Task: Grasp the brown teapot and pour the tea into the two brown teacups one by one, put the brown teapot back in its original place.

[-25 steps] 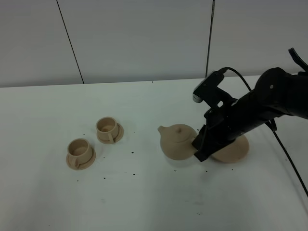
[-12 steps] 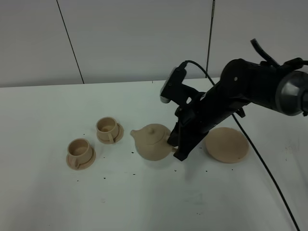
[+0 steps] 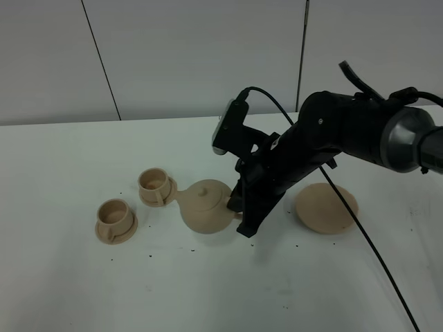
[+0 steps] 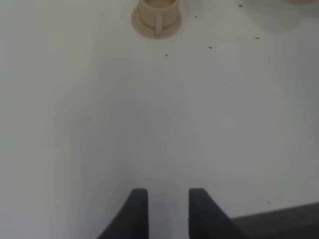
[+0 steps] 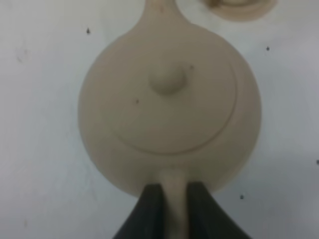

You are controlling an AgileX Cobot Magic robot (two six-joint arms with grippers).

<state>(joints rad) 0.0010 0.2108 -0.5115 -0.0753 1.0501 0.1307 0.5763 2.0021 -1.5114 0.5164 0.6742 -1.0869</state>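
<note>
Right gripper (image 5: 173, 191) clamped on loop handle of squat matte tan ceramic teapot (image 3: 203, 214); lid on, spout beside small tan saucered teacup (image 3: 154, 185); contents indiscernible. Left gripper (image 4: 168, 195) parted, holding nothing.

The teapot (image 3: 204, 216), the left cup (image 3: 115, 214), the right cup (image 3: 155, 183) and the plate (image 3: 327, 207) were one plain matte tan. The surface (image 3: 208, 290) was white, flecked with tiny dark specks (image 3: 191, 220). The arm (image 3: 332, 135), right pincer (image 5: 174, 186) and left pincer (image 4: 168, 191) were black. The wall (image 3: 201, 55) was pale grey with thin dark seams (image 3: 100, 62).
</note>
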